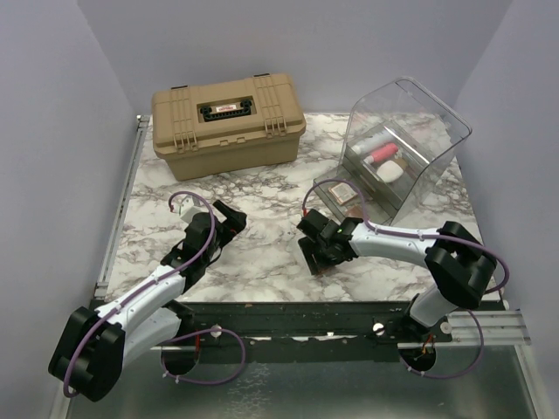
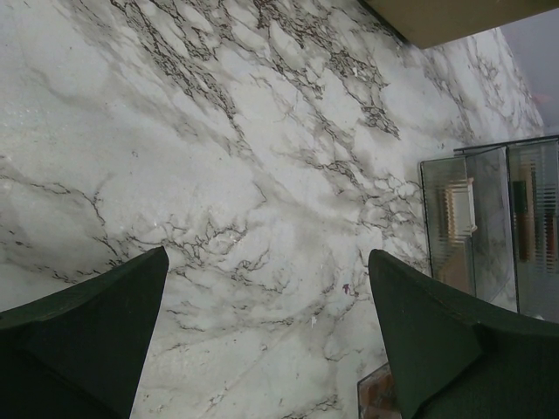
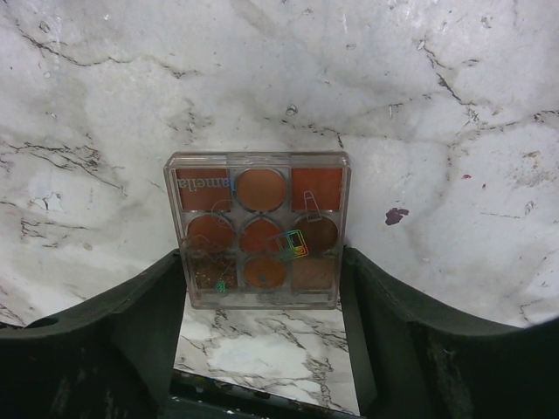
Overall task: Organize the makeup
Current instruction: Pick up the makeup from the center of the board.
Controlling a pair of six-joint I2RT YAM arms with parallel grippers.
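In the top view, the right gripper (image 1: pixel 316 255), just in front of the clear bin (image 1: pixel 410 131), is covering most of the eyeshadow palette (image 3: pixel 259 229). From the wrist its dark fingers (image 3: pixel 148 323) are hiding whether they are pressing the palette's sides. Inside the bin the small cosmetics (image 1: pixel 384 161) are blurring behind plastic, and below it in the left wrist view a brownish corner (image 2: pixel 377 400) is being cut off by the picture's edge.

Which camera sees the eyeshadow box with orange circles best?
Right wrist view: the eyeshadow palette lies face-up between the right gripper's fingers, every pan visible. In the top view that gripper hides most of it. The left wrist view shows, at most, a brownish corner.
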